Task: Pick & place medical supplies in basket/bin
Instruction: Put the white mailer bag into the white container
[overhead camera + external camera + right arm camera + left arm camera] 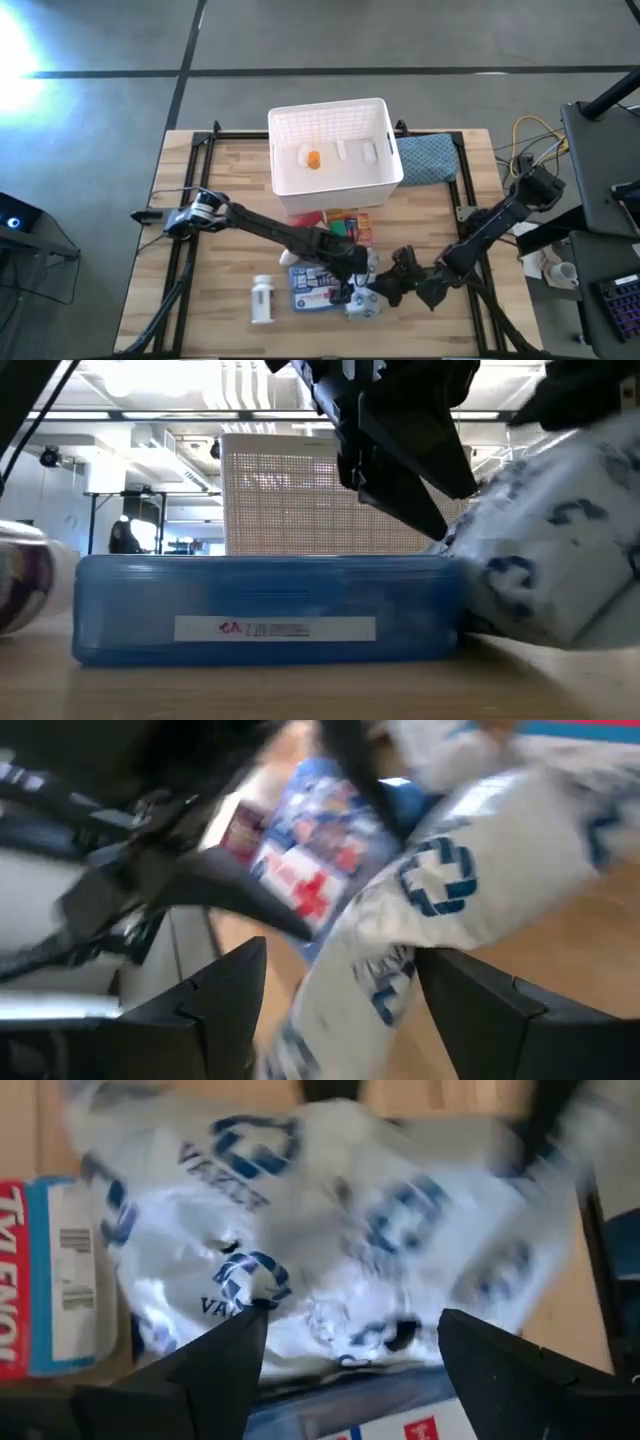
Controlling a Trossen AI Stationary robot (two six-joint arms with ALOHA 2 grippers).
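i've got both the left gripper (345,1342) and right gripper (340,980) spread wide and empty around the packet (330,1230) lying just ahead between them, so i fear they'll collide if both close

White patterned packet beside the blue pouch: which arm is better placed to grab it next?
Probably the left. The left claw is open directly over the white patterned packet, fingertips straddling it. The right claw, also open, sits at the packet's side, away from the blue pouch, and would likely crowd the left.
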